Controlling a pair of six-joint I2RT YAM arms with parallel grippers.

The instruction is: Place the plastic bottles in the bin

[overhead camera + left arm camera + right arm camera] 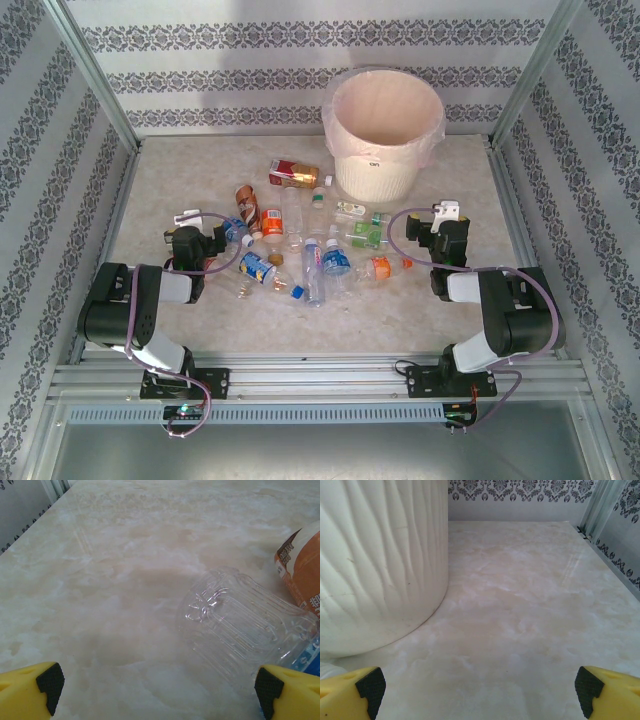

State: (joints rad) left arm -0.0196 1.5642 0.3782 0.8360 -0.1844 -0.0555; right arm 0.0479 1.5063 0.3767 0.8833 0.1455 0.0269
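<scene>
The plastic bottles [313, 245] lie scattered in a loose heap mid-table, clear and crushed, with orange, red, blue and green labels. The bin [385, 135], a cream-white bucket with a thin pinkish liner, stands behind them at the back right; nothing shows inside it. My left gripper [200, 226] is low at the heap's left edge, open and empty. In the left wrist view a clear crushed bottle [245, 625] lies just ahead of the right fingertip [267, 692], beside an orange-labelled bottle [302, 565]. My right gripper [438, 222] is open and empty, right of the heap, with the bin's ribbed wall [380, 565] close ahead on its left.
Patterned walls and metal frame rails [100, 110] enclose the marble-look table [180, 170] on three sides. Bare tabletop lies ahead of the left gripper [159, 695] and to the right of the bin [535, 595]. Caps are on some of the bottles.
</scene>
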